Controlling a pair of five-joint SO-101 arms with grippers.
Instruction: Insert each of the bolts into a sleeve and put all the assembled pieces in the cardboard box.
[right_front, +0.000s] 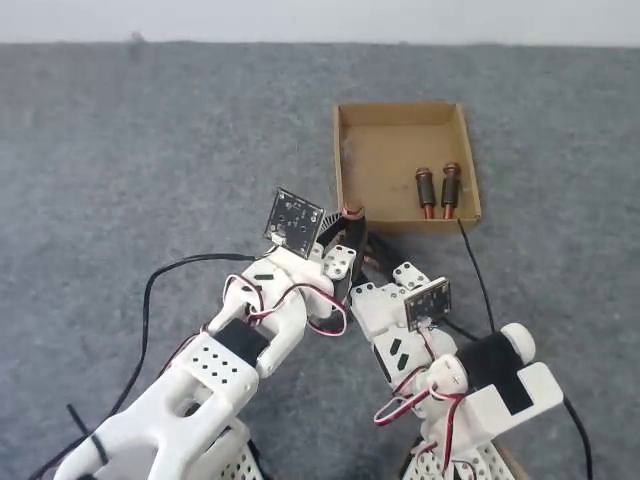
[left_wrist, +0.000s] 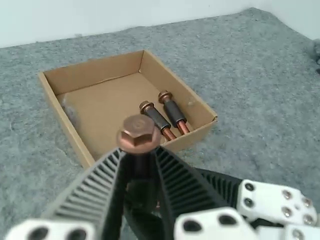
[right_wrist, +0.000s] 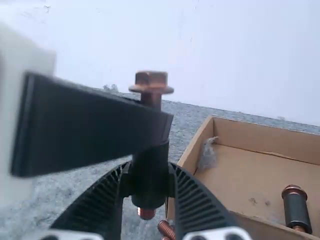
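Probably a lab: grey felt mat (right_front: 120, 150), white wall (right_front: 300, 20).

no legible txt, labels, nos. or signs, none on cardboard box (right_front: 385, 160)

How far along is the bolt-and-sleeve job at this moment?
Done: two sleeved bolts lie in the cardboard box. In hand: a third bolt, clamped by the left gripper, passes through the sleeve held by the right gripper, and its tip shows below. Left: this piece is not yet in the box.
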